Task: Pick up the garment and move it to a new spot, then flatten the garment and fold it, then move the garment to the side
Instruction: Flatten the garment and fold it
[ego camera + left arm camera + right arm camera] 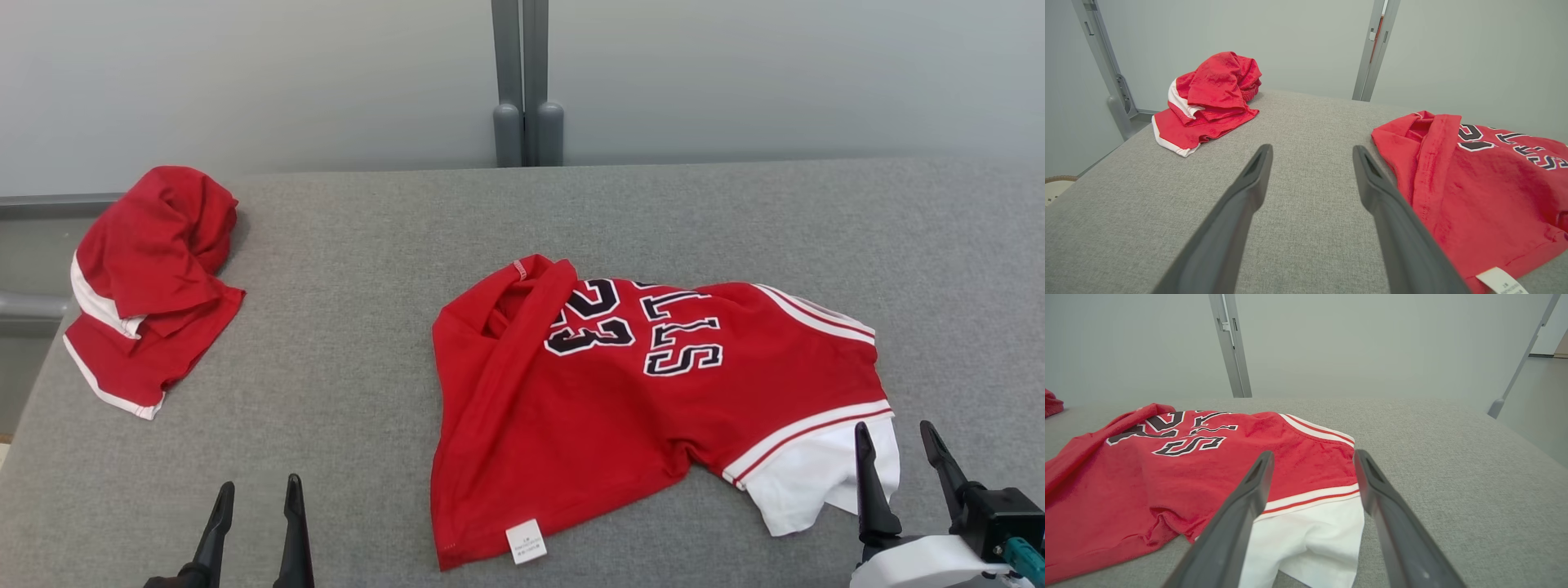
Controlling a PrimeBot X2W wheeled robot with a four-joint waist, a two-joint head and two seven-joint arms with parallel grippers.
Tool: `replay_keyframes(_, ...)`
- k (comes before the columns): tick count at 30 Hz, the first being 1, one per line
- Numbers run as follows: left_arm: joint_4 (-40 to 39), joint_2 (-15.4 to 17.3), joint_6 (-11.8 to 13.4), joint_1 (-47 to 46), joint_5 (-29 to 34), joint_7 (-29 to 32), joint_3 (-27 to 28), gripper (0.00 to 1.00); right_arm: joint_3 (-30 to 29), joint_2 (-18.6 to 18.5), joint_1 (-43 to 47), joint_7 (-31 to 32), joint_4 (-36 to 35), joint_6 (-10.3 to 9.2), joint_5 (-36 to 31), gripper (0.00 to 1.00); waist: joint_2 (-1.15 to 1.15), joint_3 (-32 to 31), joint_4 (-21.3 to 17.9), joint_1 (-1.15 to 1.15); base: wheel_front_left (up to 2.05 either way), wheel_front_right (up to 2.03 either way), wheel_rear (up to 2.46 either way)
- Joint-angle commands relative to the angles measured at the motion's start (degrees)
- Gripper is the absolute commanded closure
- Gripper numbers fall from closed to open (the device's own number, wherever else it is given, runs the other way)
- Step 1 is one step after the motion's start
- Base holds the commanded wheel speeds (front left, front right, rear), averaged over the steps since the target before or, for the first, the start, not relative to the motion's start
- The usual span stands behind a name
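A red garment [620, 408] with black-and-white lettering, the number 23 and a white sleeve lies rumpled on the grey table [367, 245], right of centre. A white label sticks out at its near hem. My left gripper [259, 485] stands open at the near edge, to the left of the garment and apart from it; its wrist view has the garment [1486, 192] to the right of the open gripper [1311, 148]. My right gripper [893, 428] is open just at the white sleeve's near right corner, holding nothing. In the right wrist view the sleeve and striped cuff of the garment [1167, 473] lie between and beyond the gripper [1313, 453].
A second red garment with white trim [151, 278] lies bunched at the table's far left corner, also seen as a heap [1212, 98] in the left wrist view. Grey metal posts [526, 82] stand behind the table against a pale wall. The table's left edge drops off beside the heap.
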Motion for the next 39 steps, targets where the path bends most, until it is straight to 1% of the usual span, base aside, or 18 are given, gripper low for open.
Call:
replay_keyframes(1,0.0,-0.1,-0.5,0.2,0.8,-0.2,0.5,0.00,0.2,-0.1,-0.1,-0.2,0.3,-0.02,0.2,0.00,0.00,-1.3,1.1,0.00,0.00,0.00,0.00)
replay_keyframes(4,0.3,-0.3,-1.2,-0.4,1.5,-0.2,0.8,0.00,0.8,-0.1,-0.2,-0.2,0.4,-0.02,0.4,0.00,0.00,-1.4,0.8,0.00,0.00,0.00,0.00)
replay_keyframes(10,0.9,-0.3,-1.7,-0.9,0.6,-0.2,0.5,0.00,1.4,-0.1,-0.7,-0.2,0.6,-0.02,0.4,0.00,0.00,-1.4,-0.1,0.00,0.00,0.00,0.00)
replay_keyframes(33,0.9,-0.3,-2.2,-1.7,1.3,-0.2,0.4,0.00,2.6,-0.1,-1.5,-0.2,-0.1,-0.02,0.2,0.00,0.00,-1.3,-2.0,0.00,0.00,0.00,0.00)
replay_keyframes(35,0.3,-0.3,-2.3,-2.1,1.4,-0.2,-0.1,0.00,2.6,-0.1,-1.3,-0.2,-0.3,-0.02,0.0,0.00,0.00,-1.3,-2.2,0.00,0.00,0.00,0.00)
replay_keyframes(37,0.5,-0.4,-2.5,-1.7,0.1,-0.2,-1.6,0.00,2.1,-0.1,-0.8,-0.2,-0.7,-0.02,0.2,0.00,0.00,-1.4,-2.3,0.00,0.00,0.00,0.00)
replay_keyframes(39,4.2,-0.3,-2.9,-0.2,-1.4,1.0,-5.3,0.00,2.3,-0.5,0.0,-0.2,0.5,-0.01,0.3,0.00,0.00,-1.4,-2.5,0.00,0.00,0.00,0.00)
